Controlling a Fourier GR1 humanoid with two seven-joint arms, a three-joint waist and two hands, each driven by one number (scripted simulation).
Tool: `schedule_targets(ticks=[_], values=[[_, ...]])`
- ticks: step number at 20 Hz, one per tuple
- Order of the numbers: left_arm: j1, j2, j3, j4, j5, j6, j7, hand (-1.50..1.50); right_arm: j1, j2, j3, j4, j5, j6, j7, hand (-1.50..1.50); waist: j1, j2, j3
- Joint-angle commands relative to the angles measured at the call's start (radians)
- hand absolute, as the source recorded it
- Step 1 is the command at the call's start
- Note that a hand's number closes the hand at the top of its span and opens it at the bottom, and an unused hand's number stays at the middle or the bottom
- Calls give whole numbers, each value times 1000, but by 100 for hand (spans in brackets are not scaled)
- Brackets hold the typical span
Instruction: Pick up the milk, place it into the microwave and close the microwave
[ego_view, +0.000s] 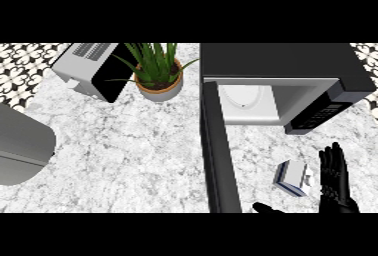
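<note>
My right hand (336, 182) comes in at the lower right corner, fingers straight and pointing away from me, thumb spread wide to the left, gripping nothing. The milk (293, 177), a small white and blue carton, sits on the marble counter (133, 150) between thumb and fingers, just beside the fingers; I cannot tell whether they touch it. To its left the microwave door (219, 150) stands swung out towards me. Beyond, the microwave (295, 62) shows its white cavity. Farther left stand a potted plant (157, 75) and a toaster (88, 70).
</note>
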Motion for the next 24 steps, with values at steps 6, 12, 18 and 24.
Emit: schedule_targets(ticks=[6, 12, 18, 24], values=[[38, -7, 76, -63, 116, -66, 2, -150, -56, -52, -199, 222, -142, 45, -125, -150, 2, 1, 0], [157, -12, 64, -106, 133, -110, -56, -150, -31, -41, -230, 337, -196, 87, -258, -150, 7, -1, 0], [120, -7, 105, -53, 151, -110, -75, -150, -58, -60, -268, 514, -230, 171, -417, -150, 1, 0, 0], [113, -12, 101, 29, 134, -133, -144, -150, -181, -51, -320, 764, -222, 155, -534, -150, 4, 1, 0]])
